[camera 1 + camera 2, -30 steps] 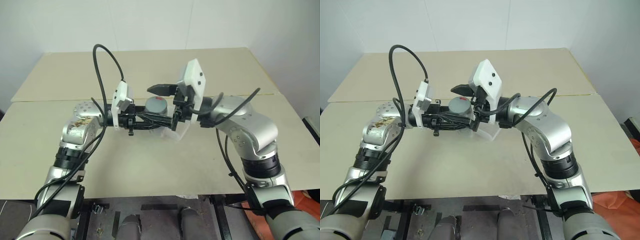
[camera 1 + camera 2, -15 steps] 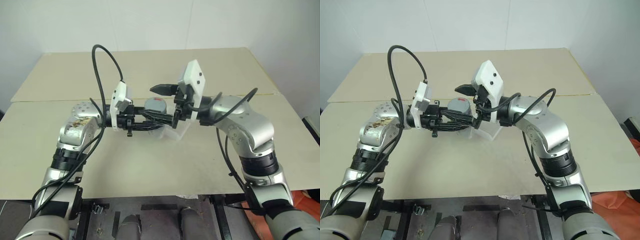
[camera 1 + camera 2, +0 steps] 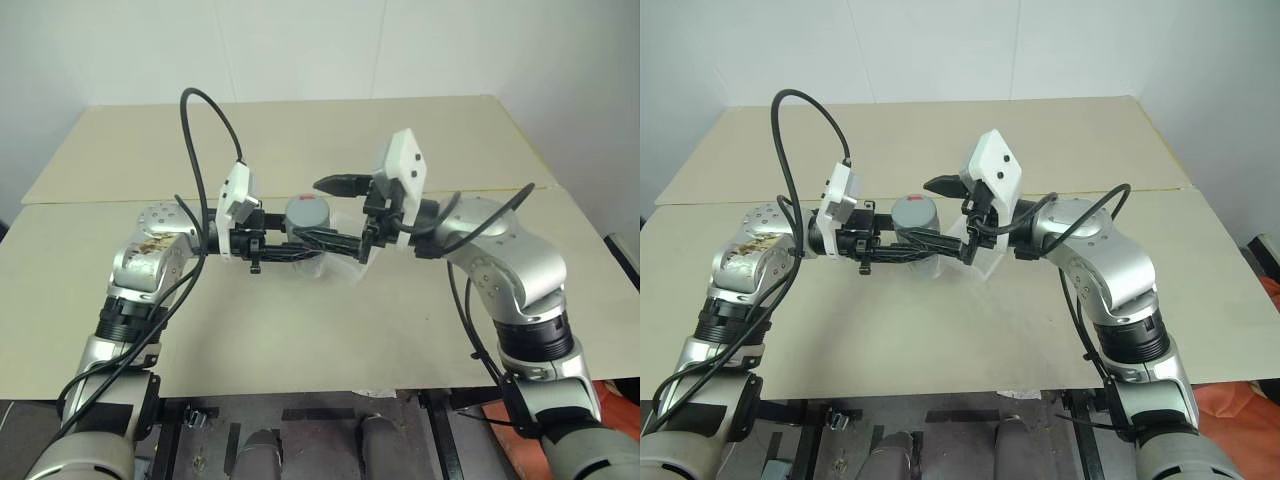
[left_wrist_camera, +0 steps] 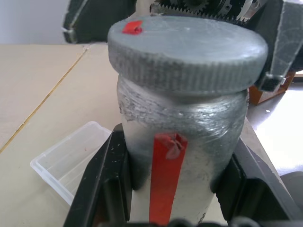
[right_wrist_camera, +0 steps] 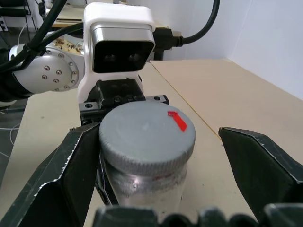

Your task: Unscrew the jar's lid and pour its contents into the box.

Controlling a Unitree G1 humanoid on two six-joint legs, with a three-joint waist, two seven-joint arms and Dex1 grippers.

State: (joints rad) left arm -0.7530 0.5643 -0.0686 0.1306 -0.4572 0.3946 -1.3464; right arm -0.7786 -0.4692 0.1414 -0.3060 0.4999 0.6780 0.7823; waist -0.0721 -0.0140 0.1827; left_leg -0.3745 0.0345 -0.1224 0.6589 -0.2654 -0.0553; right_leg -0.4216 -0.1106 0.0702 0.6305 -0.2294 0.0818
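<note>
Left hand [image 3: 300,243] comes in from the left, pointing roughly level toward the right, and is clenched on the body of the jar [image 3: 308,216]. Left wrist view confirms it: both black fingers [image 4: 102,182] press the silvery wall on either side, below the cap, with the red strip facing that camera. Jar is held upright in the air above the table [image 3: 300,330], long axis vertical.

Lid [image 3: 308,204] is still seated on top, apparently not yet unscrewed; small red tag on its top face.

Box [image 3: 335,268] sits on the table just below and slightly right of the jar, clear and hard to read. Whether anything is in it cannot be told.

Right hand [image 3: 345,215] comes in from the right, pointing level toward the left, released and wide. In the right wrist view its two fingers [image 5: 71,165] straddle the lid at cap height: one looks to be at or very near the rim, the other well apart with a clear gap.

Key relation: the lid lies between the right hand's fingers, directly along its pointing line. Right hand is the nearer free one, but the likely next move is to back away to the right, still open, off the lid, while the left hand holds. Risk if it closes later: off-centre closure pushing the jar sideways in the left hand's grip.
</note>
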